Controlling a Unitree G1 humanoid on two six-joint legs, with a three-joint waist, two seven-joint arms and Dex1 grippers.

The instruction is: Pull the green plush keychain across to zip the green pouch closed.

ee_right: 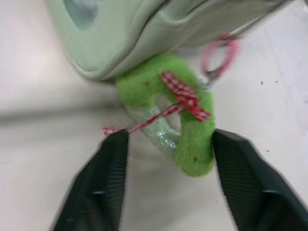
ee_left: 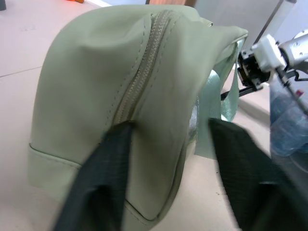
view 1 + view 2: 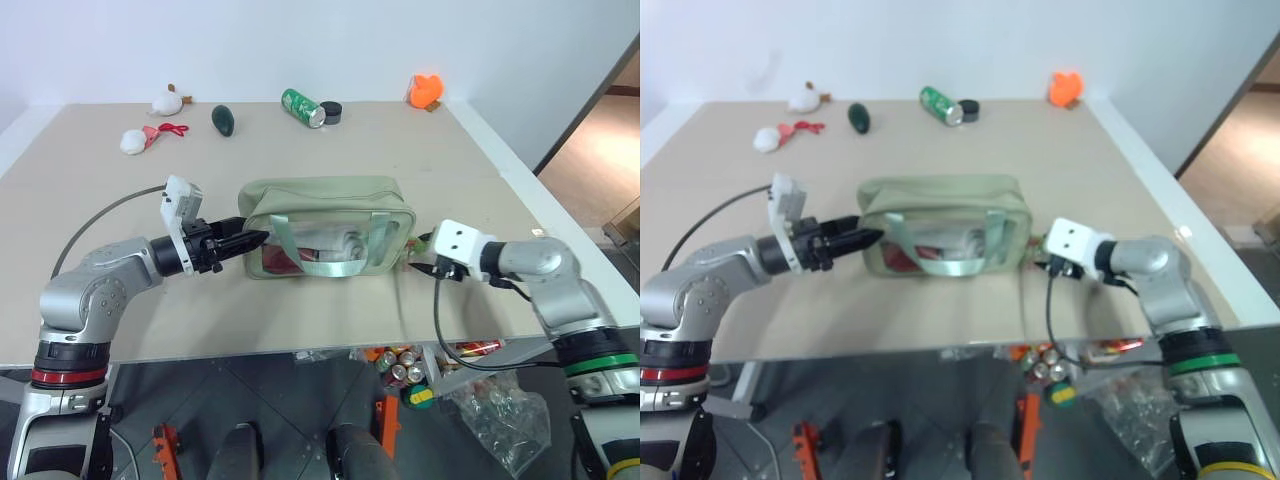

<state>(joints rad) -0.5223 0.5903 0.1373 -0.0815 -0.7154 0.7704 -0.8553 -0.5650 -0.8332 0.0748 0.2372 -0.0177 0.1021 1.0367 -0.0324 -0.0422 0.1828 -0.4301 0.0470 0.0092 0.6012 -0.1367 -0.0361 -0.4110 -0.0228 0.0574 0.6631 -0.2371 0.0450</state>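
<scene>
- Your left gripper [image 3: 252, 239] sits at the left end of the pale sage-green fabric pouch [image 3: 330, 205], jaws apart and astride that end, likely placed to brace it.
- The zipper [image 2: 139, 77] looks closed along the top seam in the left wrist view.
- The small lime-green plush keychain [image 1: 185, 120] lies on the beige table [image 3: 90, 170] at the pouch's right end.
- Your right gripper [image 1: 166, 144] is spread around it, gripping nothing.
</scene>
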